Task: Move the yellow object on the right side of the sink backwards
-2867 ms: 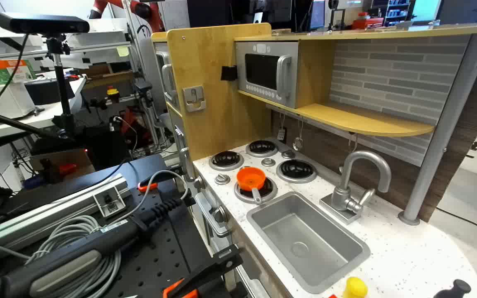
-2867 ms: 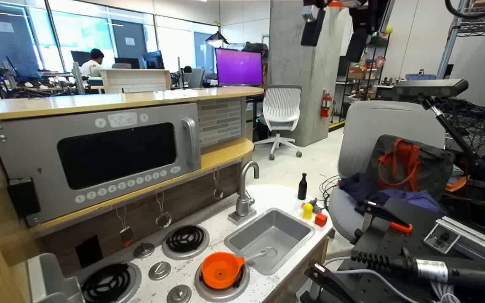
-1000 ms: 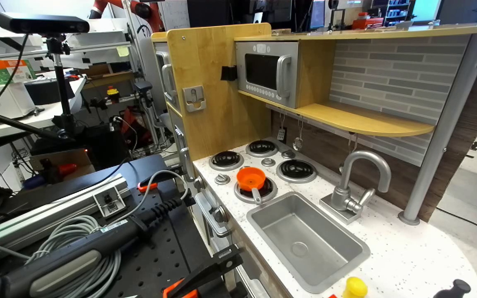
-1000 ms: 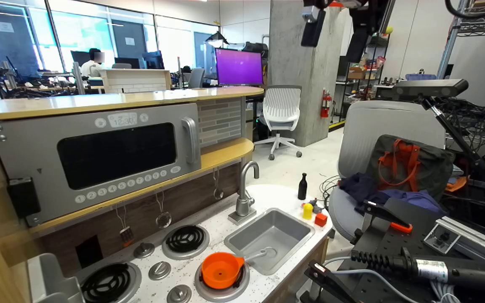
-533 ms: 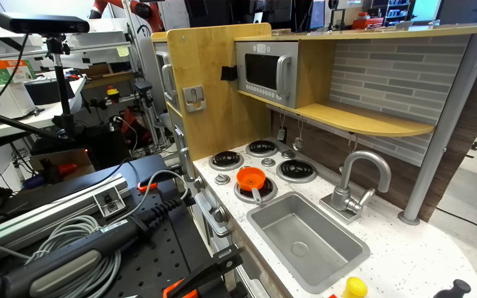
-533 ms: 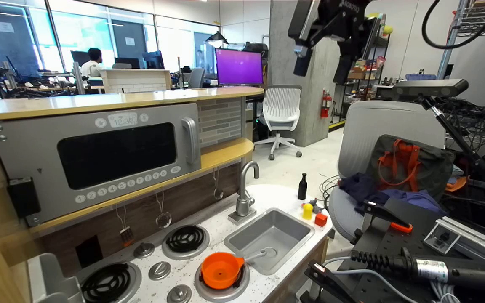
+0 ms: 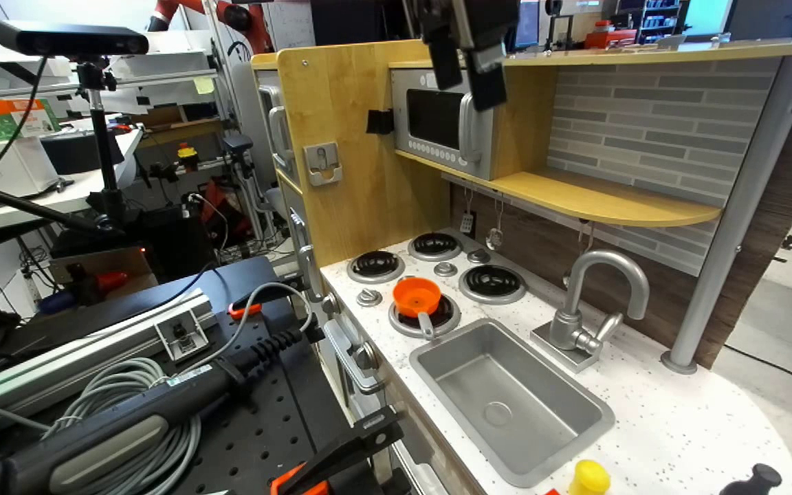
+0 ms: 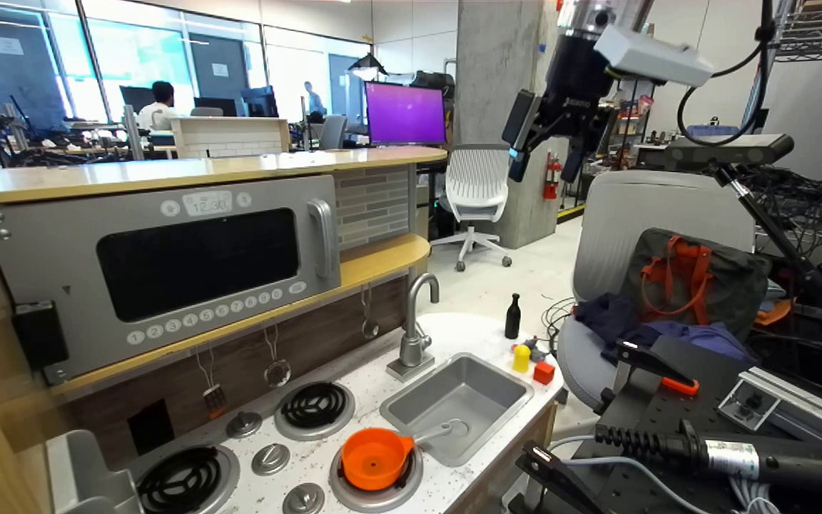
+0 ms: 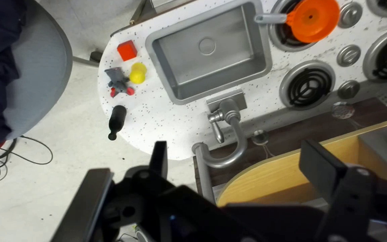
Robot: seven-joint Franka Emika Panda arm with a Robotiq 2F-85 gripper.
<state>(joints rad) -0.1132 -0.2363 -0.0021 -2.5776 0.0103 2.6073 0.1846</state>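
The yellow object (image 9: 137, 73), small with a rounded top, sits on the white speckled counter beside the sink (image 9: 210, 50). It also shows in both exterior views (image 7: 590, 478) (image 8: 521, 358), cut by the bottom edge in one of them. The sink is a grey rectangular basin, seen in both exterior views too (image 7: 506, 412) (image 8: 468, 382). My gripper (image 8: 545, 165) hangs high above the counter with its fingers apart and nothing between them. It also shows at the top of an exterior view (image 7: 468, 82). In the wrist view the open fingers (image 9: 237, 156) frame the faucet and shelf below.
A red block (image 9: 127, 50) and a grey toy with red ends (image 9: 118, 80) stand close by the yellow object. A black bottle (image 9: 117, 121) is near the counter's rounded edge. The faucet (image 7: 571, 309), grey post (image 7: 733, 220) and wooden shelf (image 7: 595, 199) rise behind. An orange pan (image 9: 317, 20) sits on a burner.
My gripper has come down into view from the top in both exterior views. The yellow object and the other items on the counter have not moved.
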